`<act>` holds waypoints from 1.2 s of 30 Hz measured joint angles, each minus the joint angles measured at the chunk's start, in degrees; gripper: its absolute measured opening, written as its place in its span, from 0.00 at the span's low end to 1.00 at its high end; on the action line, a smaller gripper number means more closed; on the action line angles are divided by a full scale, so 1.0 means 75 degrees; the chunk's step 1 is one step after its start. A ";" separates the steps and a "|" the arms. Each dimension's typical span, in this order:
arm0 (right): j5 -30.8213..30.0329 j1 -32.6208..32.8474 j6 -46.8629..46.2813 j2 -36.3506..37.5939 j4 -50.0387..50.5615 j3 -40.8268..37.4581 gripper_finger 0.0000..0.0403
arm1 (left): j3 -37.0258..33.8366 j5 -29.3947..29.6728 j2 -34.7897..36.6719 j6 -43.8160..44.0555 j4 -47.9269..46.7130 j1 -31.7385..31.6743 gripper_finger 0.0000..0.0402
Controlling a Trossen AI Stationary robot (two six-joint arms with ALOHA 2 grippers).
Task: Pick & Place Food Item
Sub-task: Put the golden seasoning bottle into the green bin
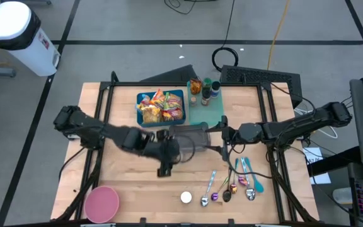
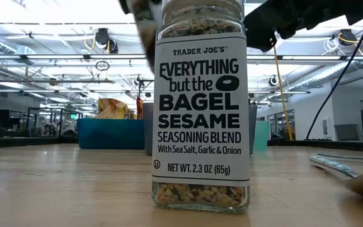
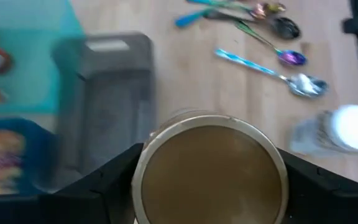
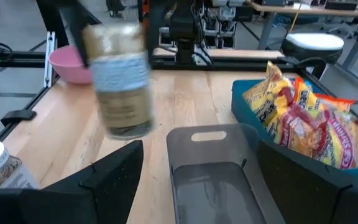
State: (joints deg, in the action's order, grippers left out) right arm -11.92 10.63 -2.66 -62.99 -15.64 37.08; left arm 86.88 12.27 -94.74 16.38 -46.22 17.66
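My left gripper is shut on a glass jar with a gold lid and a pale label. It hangs over the table's middle, near a grey tray. My right gripper stands open at the tray's right end, its fingers either side of the tray without touching it. A blue bin of snack packs lies at the far side. My left gripper pinches the jar between its two fingers, one on each side just under the gold lid's rim. The fingers come slanting down from the table's left. The jar hangs below them, roughly upright and clear of the table.
A seasoning jar with a white lid stands near the front edge and fills the low view. Several spoons lie at the front right, and a pink bowl sits at the front left. A teal tray with jars stands beside the bin.
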 joint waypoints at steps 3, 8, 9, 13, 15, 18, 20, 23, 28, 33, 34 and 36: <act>0.0002 0.0000 -0.0154 -0.0191 -0.0230 0.0000 0.75 | 0.0098 -0.0001 -0.0003 -0.0653 0.0231 -0.0470 0.69; 0.0002 0.0000 -0.0138 -0.0864 -0.1076 0.0000 0.75 | 0.0098 0.0000 -0.0069 -0.1382 0.0843 -0.1032 0.69; 0.0002 0.0000 -0.0133 -0.1049 -0.1298 0.0000 0.75 | 0.0103 -0.0028 -0.0095 -0.1517 0.1009 -0.1103 0.69; 0.0019 -0.0069 -0.0065 -0.1851 -0.2271 0.0000 0.75 | 0.0104 -0.0226 -0.0172 -0.1851 0.1266 -0.1245 0.69; 0.0023 -0.0135 0.0041 -0.2216 -0.2757 0.0000 0.75 | 0.0110 -0.0347 -0.0208 -0.1968 0.1398 -0.1266 0.69; 0.0055 -0.0226 0.0071 -0.2707 -0.3381 0.0003 0.75 | 0.0110 -0.0320 -0.0279 -0.2028 0.1322 -0.1266 0.69; 0.0199 -0.0320 0.0077 -0.2985 -0.3495 0.0120 0.75 | 0.0108 -0.0322 -0.0302 -0.2026 0.1347 -0.1269 0.69; 0.0589 -0.0419 0.0071 -0.3290 -0.3512 0.0333 0.75 | 0.0107 -0.0326 -0.0323 -0.2025 0.1257 -0.1266 0.69; 0.0596 -0.0420 0.0236 -0.3482 -0.3485 0.0478 0.72 | 0.0101 -0.0318 -0.0353 -0.2017 0.1245 -0.1257 0.69; 0.0601 -0.0420 0.0281 -0.3482 -0.3488 0.0480 0.68 | 0.0101 -0.0315 -0.0350 -0.1948 0.1358 -0.1260 0.71; 0.0614 -0.0420 0.0283 -0.3482 -0.3518 0.0486 0.68 | 0.0101 -0.0324 -0.0350 -0.1897 0.1510 -0.1260 0.74; 0.0579 -0.0420 0.0248 -0.3478 -0.3507 0.0507 0.68 | 0.0104 -0.0439 -0.0302 -0.1749 0.1982 -0.1267 0.82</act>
State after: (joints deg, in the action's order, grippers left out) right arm -7.57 7.49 -0.80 -89.07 -41.94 40.88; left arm 87.66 8.98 -97.00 3.26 -31.35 8.16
